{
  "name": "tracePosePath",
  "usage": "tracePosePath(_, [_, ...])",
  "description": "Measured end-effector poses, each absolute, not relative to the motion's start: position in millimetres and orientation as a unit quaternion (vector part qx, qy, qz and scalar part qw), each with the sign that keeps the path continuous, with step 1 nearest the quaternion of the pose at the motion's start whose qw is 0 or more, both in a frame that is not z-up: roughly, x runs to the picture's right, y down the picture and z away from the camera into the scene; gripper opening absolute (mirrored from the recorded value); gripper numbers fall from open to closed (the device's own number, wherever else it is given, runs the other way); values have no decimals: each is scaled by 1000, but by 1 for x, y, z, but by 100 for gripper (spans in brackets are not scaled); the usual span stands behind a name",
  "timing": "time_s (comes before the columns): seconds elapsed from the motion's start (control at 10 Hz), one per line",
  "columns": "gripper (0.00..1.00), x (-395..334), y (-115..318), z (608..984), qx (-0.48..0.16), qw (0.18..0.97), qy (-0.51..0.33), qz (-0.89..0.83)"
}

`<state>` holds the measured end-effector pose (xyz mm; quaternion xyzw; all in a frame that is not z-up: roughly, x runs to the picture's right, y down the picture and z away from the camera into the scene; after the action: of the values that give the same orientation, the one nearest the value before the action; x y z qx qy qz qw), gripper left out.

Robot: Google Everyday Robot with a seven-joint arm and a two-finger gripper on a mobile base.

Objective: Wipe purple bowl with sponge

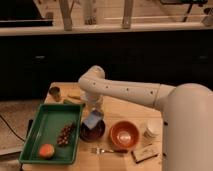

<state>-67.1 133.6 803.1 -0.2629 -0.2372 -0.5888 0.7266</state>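
Observation:
The purple bowl (92, 132) is small, dark and glossy, and stands on the wooden table just right of the green tray. The sponge (93, 120) is a light-blue pad, tilted, with its lower edge over the bowl's inside. My gripper (94, 111) points straight down from the white arm, directly above the bowl, and is shut on the sponge's upper edge. The far rim of the bowl is hidden behind the sponge.
An orange bowl (124, 134) stands right of the purple one. A green tray (47, 122) on the left holds grapes (66, 134) and an orange fruit (46, 150). Also on the table are a fork (102, 150), a brown-and-white block (144, 154), a white jar (151, 130) and a small can (54, 93).

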Motion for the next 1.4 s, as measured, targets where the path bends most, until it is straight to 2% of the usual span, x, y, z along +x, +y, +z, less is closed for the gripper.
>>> tracePosePath(0.4, [2,-110,169,800,-277,677,-262,-629])
tracePosePath(0.9, [2,-86,204,764,-284,662,-265,-641])
tracePosePath(1.4, [2,-65,201,750,-274,681,-264,-625])
